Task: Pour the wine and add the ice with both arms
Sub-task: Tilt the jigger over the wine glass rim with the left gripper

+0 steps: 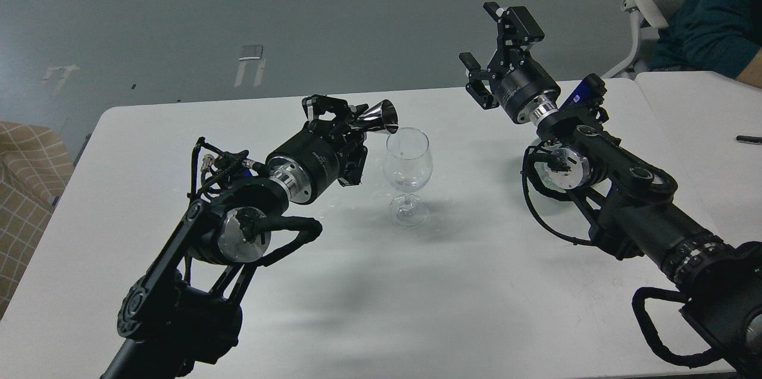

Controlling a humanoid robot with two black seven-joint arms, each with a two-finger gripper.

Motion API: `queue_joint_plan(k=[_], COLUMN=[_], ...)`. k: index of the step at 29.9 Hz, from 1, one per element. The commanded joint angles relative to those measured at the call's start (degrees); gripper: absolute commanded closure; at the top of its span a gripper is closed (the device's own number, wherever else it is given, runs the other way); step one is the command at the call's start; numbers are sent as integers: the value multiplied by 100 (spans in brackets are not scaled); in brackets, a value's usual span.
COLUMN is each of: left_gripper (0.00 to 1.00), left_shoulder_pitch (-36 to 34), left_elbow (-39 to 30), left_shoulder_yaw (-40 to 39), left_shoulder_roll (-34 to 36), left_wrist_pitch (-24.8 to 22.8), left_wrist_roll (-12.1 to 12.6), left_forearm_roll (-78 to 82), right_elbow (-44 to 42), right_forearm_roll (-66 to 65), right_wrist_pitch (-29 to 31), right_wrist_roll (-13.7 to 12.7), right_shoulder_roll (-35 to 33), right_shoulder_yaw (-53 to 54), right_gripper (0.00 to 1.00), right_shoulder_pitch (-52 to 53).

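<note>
Two pincers were seen — left gripper (348,114) clamped on a tilted jigger (376,118) beside the glass (407,174); right gripper (497,49) spread apart — wine undiscernible.

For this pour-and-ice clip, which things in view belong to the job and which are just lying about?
In use:
- left gripper, shut on the metal jigger, tipped at the rim
- wine glass, upright
- right gripper, open, holding nothing
No ice visible.

Lying about:
- black pen on the side table
- seated person
</note>
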Motion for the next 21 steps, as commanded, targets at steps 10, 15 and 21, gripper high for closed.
queue_joint_plan(k=[10, 15, 21], left_gripper=[100, 100, 100], left_shoulder_pitch=[-28, -37, -54], left_elbow=[-1, -10, -10], left_shoulder_yaw=[182, 384, 384], left_shoulder_roll=[72, 142, 142], left_wrist_pitch=[-1, -1, -1], left_wrist_roll=[0, 0, 0], left_forearm_roll=[350, 641, 763], right_elbow=[0, 0, 0], right_forearm_roll=[0, 0, 0], right_wrist_pitch=[2, 11, 11], right_wrist_roll=[-1, -1, -1], right_shoulder_roll=[9, 1, 1], right_shoulder_yaw=[0, 0, 0], right_gripper=[0, 0, 0], right_shoulder_pitch=[-44, -44, -53])
